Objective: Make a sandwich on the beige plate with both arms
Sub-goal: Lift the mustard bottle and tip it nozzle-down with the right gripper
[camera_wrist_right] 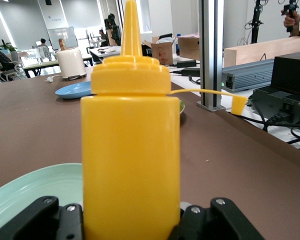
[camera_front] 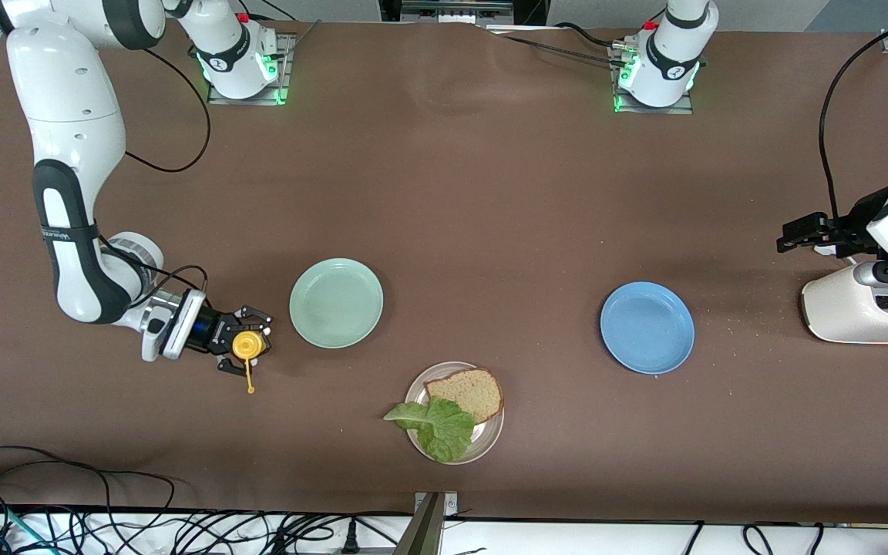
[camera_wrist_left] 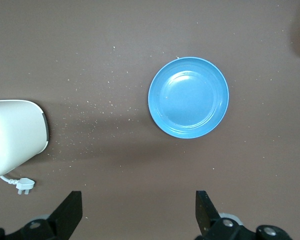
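Observation:
The beige plate point(camera_front: 495, 435) lies near the front camera's edge of the table. On it are one slice of brown bread point(camera_front: 469, 391) and a crinkly green lettuce leaf point(camera_front: 436, 428) that overlaps the slice's edge and hangs over the rim. My right gripper point(camera_front: 247, 344) point(camera_wrist_right: 131, 220) is shut on an upright yellow squeeze bottle point(camera_wrist_right: 130, 150), low beside the mint-green plate point(camera_front: 336, 302). The bottle's loose cap point(camera_wrist_right: 237, 104) dangles on a strap. My left gripper point(camera_front: 787, 237) point(camera_wrist_left: 138, 212) hangs open and empty over bare table near the blue plate point(camera_wrist_left: 188, 97).
The blue plate point(camera_front: 647, 327) is bare, as is the mint-green plate point(camera_wrist_right: 30, 192). A white appliance point(camera_front: 860, 308) point(camera_wrist_left: 15, 135) with a plug sits at the left arm's end of the table. Crumbs dot the cloth there. Cables run along the front camera's edge.

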Tool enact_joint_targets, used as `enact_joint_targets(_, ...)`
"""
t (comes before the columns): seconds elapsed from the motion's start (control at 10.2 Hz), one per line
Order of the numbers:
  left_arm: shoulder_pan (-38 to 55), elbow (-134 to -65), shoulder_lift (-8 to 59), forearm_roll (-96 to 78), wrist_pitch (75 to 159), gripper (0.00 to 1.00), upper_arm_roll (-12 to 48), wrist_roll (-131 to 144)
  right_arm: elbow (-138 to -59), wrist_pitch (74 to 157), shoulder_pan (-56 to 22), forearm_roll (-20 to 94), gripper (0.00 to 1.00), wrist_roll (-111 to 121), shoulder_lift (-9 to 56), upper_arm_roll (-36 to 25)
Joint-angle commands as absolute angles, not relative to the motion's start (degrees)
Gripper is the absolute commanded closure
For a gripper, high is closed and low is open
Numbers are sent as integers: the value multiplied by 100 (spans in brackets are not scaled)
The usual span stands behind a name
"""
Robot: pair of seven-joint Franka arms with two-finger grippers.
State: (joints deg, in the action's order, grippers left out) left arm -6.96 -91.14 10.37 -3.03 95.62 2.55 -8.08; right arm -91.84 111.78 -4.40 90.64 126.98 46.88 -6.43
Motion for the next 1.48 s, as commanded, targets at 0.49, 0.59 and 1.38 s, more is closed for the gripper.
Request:
enact_joint_targets(0.49,-721,-9123,1002,-360,9510,0,255,-800,-7728,13217,-1475,5852,100,8372,4579,-650)
enact_joint_targets(0.59,-729,-9123,1002,-360,9501,0,255,-800,-7639,13419,-1624,5210,100,7941,4623,-650)
enact_joint_targets(1.38,-870,-9097,1002,264,9510,0,237,-870,-7199,14678,-2478,1623,100,5050,5413,-659)
